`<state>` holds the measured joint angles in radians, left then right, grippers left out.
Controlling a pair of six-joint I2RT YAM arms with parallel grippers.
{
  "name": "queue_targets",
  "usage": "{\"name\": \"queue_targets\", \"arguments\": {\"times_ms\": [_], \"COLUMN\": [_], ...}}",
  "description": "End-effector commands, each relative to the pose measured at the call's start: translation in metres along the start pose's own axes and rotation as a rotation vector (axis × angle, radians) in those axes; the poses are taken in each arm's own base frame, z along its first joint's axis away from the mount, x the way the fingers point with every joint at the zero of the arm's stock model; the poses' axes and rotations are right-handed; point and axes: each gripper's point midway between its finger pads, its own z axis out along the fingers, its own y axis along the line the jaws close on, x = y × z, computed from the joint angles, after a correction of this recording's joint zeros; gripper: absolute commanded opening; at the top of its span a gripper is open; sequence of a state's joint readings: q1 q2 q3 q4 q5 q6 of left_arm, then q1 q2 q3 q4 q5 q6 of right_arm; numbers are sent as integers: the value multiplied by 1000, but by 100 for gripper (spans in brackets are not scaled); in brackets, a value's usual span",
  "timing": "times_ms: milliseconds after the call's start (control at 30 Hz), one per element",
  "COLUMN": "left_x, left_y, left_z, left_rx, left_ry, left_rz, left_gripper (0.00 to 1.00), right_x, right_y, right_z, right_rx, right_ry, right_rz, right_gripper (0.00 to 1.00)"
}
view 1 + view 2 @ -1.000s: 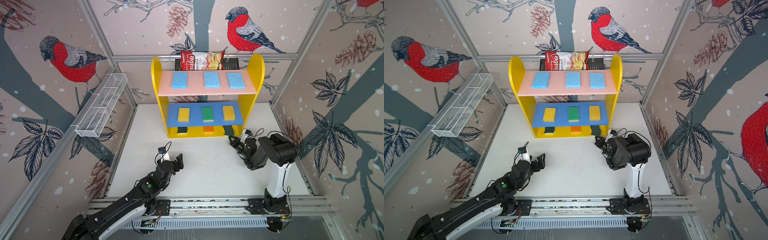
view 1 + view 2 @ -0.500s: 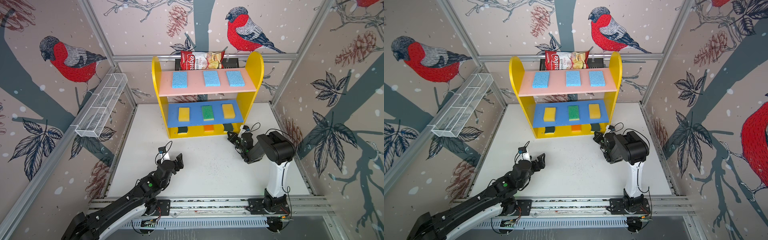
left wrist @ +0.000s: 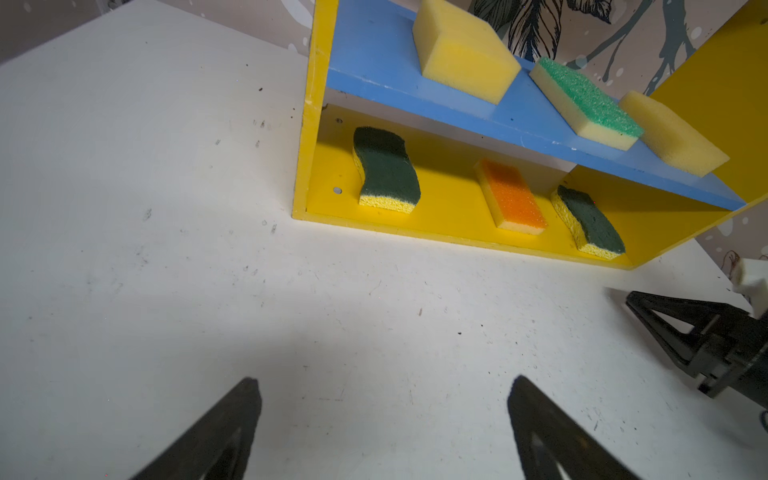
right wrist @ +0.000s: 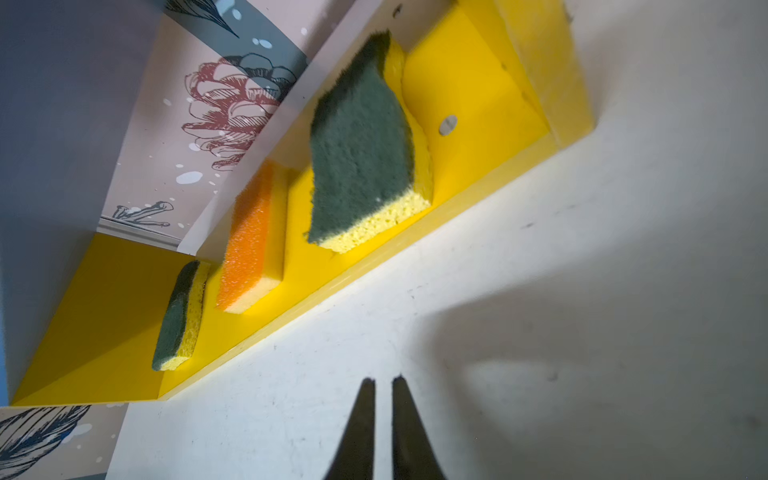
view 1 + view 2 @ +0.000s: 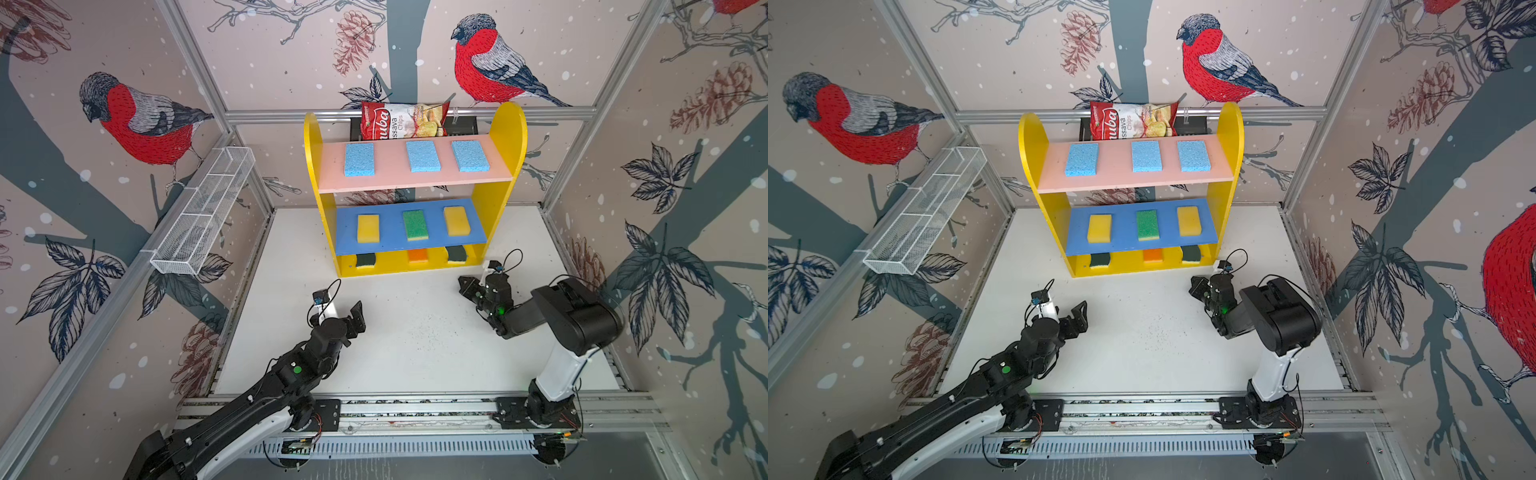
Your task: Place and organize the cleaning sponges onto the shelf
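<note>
The shelf (image 5: 505, 137) stands at the back with all cleaning sponges on it. Three light blue sponges (image 5: 422, 156) lie on the pink board. Two yellow ones (image 5: 368, 228) flank a green-topped one (image 5: 415, 225) on the blue board. On the yellow base, two wavy dark-green ones (image 3: 386, 168) flank an orange-topped one (image 3: 513, 199). My left gripper (image 3: 383, 380) is open and empty over the table, well in front of the shelf. My right gripper (image 4: 383, 379) is near the shelf's right front corner, its jaws a narrow gap apart and empty.
A red chips bag (image 5: 401, 120) sits on a black rack behind the shelf top. A white wire mesh basket (image 5: 205, 208) hangs on the left wall. The white table (image 5: 415, 345) spreads between the arms, and a metal rail (image 5: 415, 405) runs along its front edge.
My right gripper's jaws have parted slightly from shut, and its elbow has swung a little back towards the front right. The left arm has risen slightly.
</note>
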<state>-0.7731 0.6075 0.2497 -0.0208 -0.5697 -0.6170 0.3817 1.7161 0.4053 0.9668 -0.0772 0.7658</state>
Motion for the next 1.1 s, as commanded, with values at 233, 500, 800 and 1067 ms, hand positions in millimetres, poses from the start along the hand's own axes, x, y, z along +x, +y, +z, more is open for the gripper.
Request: {"name": "queue_targets", "arguments": {"times_ms": [233, 500, 800, 1067], "left_x": [-68, -97, -93, -96], "left_y": [43, 96, 126, 129], "left_z": [21, 49, 81, 91], "left_rx": [-189, -366, -351, -309], "left_ry": [-164, -306, -325, -375], "left_rz": [119, 210, 230, 242], "left_gripper": [96, 96, 97, 96], "right_x": [-79, -153, -165, -169], "right_y": [-3, -77, -121, -122], "right_z": [-63, -124, -137, -128], "right_rx": [268, 443, 557, 541], "right_ry": [-132, -398, -483, -529], "right_rz": [-345, -239, -234, -317], "right_gripper": [100, 100, 100, 100]}}
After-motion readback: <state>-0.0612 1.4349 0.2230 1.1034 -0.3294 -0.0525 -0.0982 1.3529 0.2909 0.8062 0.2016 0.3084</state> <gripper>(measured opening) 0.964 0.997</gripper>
